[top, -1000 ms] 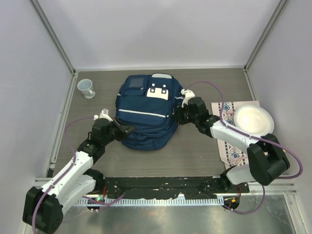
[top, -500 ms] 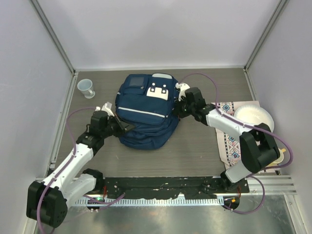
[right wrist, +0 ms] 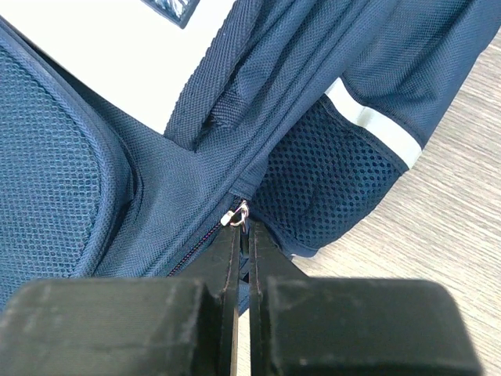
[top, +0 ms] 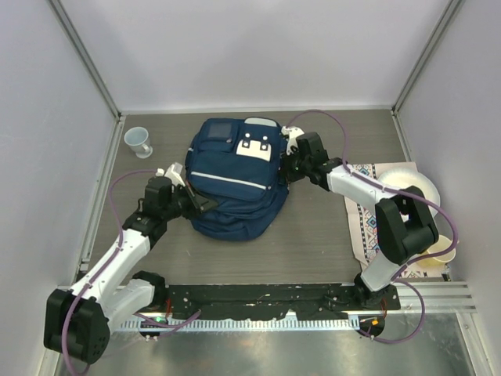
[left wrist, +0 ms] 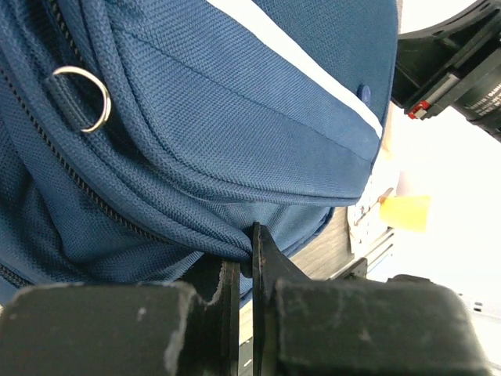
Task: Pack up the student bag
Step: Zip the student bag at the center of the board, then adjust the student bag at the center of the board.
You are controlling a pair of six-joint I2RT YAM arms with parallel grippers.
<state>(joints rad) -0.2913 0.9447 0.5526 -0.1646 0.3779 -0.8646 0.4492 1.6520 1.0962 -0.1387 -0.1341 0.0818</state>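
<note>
The big navy blue cloth backpack (top: 235,176) lies on the grey wood table (top: 313,243), toward its far edge. It is soft and floppy. The left gripper (left wrist: 246,262) pinches its cloth edge; the right gripper (right wrist: 243,235) pinches the small silver zip pull (right wrist: 235,216), a good place to tug

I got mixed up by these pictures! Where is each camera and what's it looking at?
Top: high above and behind the arms, looking down at the table; both arms show.
Left wrist: on the left arm, facing the student bag; left claw pinches its fabric.
Right wrist: on the right arm, facing the bag's side; right claw grips a zipper pull.
All share the bag.
</note>
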